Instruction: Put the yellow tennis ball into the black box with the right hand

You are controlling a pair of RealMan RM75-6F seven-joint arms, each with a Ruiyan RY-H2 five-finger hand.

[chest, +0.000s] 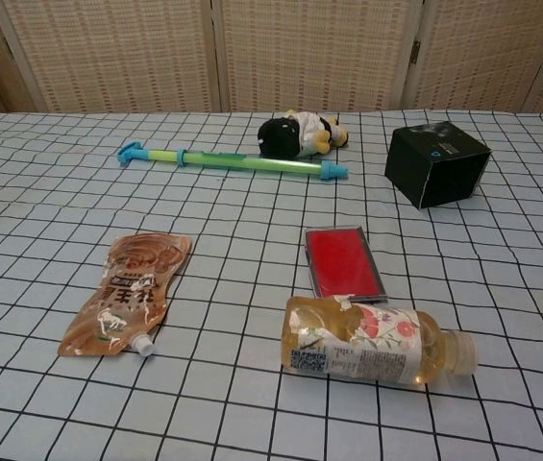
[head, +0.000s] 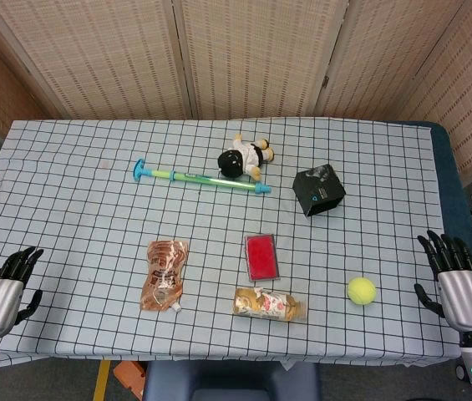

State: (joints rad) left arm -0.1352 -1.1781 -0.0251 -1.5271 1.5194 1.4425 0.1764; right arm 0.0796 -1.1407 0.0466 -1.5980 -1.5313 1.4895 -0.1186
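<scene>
Head view, near to far, landmark = round yellow felt tennis ball [head: 362,290].

Right hand [head: 457,282] sits at the near edge of the checked-cloth surface [head: 77,200], just beyond the ball on its right, not touching it; fingers apart, holding nothing. Left hand [head: 3,288] is well apart from the ball, at the opposite near corner; fingers slightly curled but apart, empty.

Ball lies on the cloth. Judgement: light, springy, fuzzy felt grips well, but it will roll if nudged. Wrap fingers around its widest part from above/side, not a tip pinch.

Just beside the ball on its other side: clear plastic drink bottle with floral label [chest: 372,340], lying down. Behind that, flat red case [head: 261,256]. Further out, brown spout pouch [head: 164,274]; its print is too small to read.

Beyond the ball: black cardboard box [head: 319,190], small bluish marking, unreadable; whether its top is open I can't tell. Farther: green-and-blue plastic stick [head: 202,177], black-and-white plush toy [head: 246,156].
</scene>
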